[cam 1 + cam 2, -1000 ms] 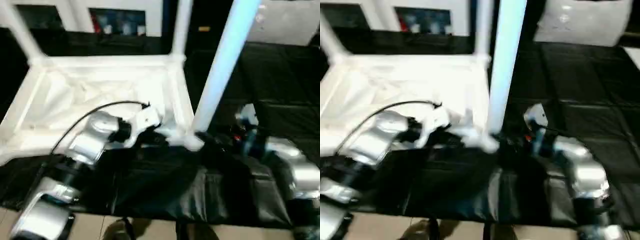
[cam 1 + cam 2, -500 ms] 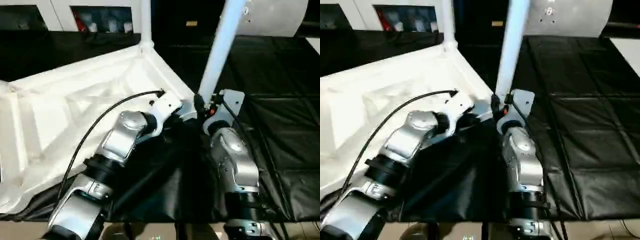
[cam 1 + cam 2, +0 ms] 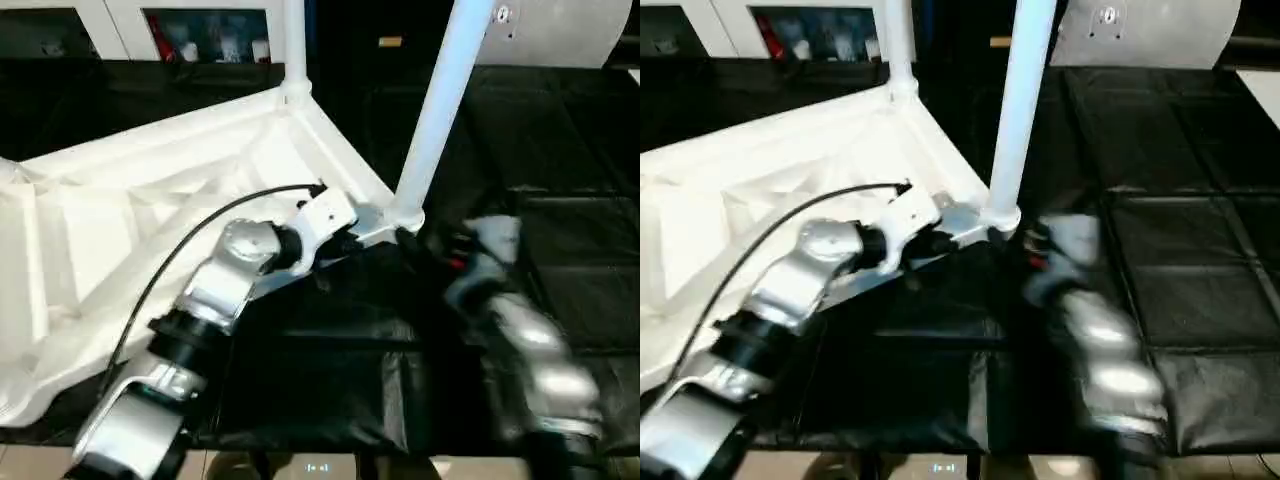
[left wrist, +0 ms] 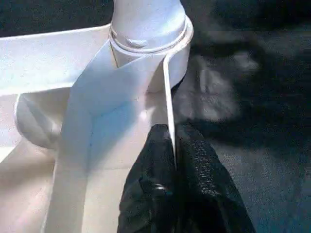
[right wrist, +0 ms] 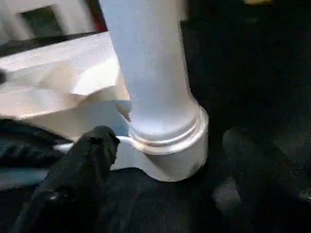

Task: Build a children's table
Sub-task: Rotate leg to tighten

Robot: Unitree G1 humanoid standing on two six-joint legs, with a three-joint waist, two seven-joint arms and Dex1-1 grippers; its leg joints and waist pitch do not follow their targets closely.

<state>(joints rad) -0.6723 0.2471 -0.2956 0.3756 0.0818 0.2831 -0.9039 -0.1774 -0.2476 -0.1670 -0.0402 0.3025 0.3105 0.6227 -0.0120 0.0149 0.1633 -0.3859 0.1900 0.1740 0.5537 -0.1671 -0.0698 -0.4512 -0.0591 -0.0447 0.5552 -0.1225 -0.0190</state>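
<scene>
From the head views, your white plastic rectangular tabletop (image 3: 150, 210) lies ribbed underside up on the black-covered worktop (image 3: 1180, 200), with a long white tapered round leg (image 3: 435, 110) standing in the near corner socket (image 3: 405, 215) and a second leg (image 3: 293, 45) upright at the far corner. The seated leg's long axis rises steeply, leaning slightly. The socket sits between your arms; the left tool (image 3: 340, 240) is at the tabletop's edge just beside it, the right tool (image 3: 450, 245) is close on the other side.

In the left wrist view, your left tool (image 4: 173, 145) is clamped on the tabletop's thin rim, fingers together either side of it.

In the right wrist view, the leg's base collar (image 5: 167, 133) sits straight ahead; you cannot tell whether the right tool is apart or together.
</scene>
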